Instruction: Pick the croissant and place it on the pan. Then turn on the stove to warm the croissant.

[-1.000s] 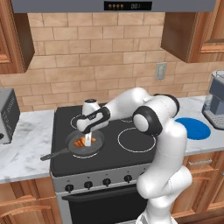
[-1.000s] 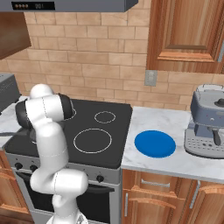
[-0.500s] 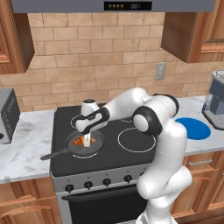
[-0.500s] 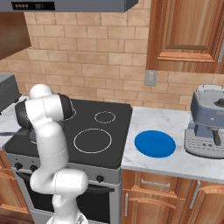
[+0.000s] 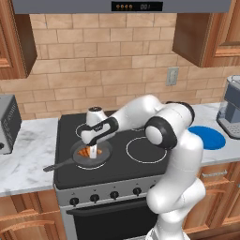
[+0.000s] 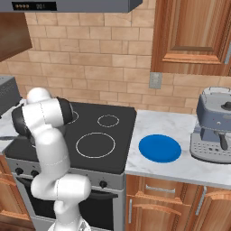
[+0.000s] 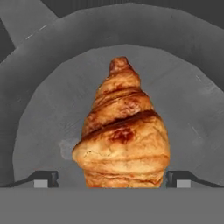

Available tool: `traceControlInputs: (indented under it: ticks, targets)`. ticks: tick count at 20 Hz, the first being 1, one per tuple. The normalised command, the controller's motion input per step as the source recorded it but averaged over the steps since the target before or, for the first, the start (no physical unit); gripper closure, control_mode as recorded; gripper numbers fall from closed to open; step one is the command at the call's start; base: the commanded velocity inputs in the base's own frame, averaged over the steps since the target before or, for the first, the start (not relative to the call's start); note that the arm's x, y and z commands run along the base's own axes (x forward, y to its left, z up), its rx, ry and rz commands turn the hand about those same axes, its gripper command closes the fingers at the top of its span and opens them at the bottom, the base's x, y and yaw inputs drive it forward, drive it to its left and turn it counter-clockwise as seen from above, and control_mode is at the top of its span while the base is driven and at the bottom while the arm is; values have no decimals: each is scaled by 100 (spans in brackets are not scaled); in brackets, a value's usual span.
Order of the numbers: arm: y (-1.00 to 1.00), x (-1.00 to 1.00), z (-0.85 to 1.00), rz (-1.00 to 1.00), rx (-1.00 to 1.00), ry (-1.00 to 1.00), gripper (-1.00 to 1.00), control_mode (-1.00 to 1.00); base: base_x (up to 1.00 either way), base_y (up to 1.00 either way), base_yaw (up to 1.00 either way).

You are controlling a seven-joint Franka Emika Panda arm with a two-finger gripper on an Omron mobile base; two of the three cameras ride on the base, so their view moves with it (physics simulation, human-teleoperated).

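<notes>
The croissant point(image 5: 84, 151) lies in the bowl of the dark pan point(image 5: 102, 158), which sits on the front left burner of the stove point(image 5: 140, 164). My gripper point(image 5: 93, 151) reaches down into the pan right beside the pastry. In the hand view the croissant point(image 7: 122, 140) stands between my two spread fingertips point(image 7: 46, 179), with a gap showing on its left side, so the gripper point(image 7: 111, 179) is open. The grey pan floor point(image 7: 43, 109) surrounds it. The pan's handle point(image 5: 58, 165) points to the front left. Black knobs point(image 5: 115, 194) line the steel front panel.
A blue plate point(image 5: 206, 137) lies on the counter right of the stove, with a coffee machine point(image 6: 214, 126) beyond it. A grey toaster oven point(image 5: 7, 124) stands on the left counter. My arm arches over the left burners.
</notes>
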Motion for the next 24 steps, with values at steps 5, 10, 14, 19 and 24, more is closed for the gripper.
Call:
traceControlInputs:
  ticks: [5,10,14,19,24]
  targets:
    - [0,-30,55,0,0,0,-100,-100,0,0,0]
    - [0,-25,64,0,0,-5,-100,-100,0,0,0]
    - [0,-36,41,0,0,-15,-100,-100,0,0,0]
    - [0,-52,34,0,0,-22,-100,-100,0,0,0]
    - [-2,-62,15,0,0,-30,-100,-100,0,0,0]
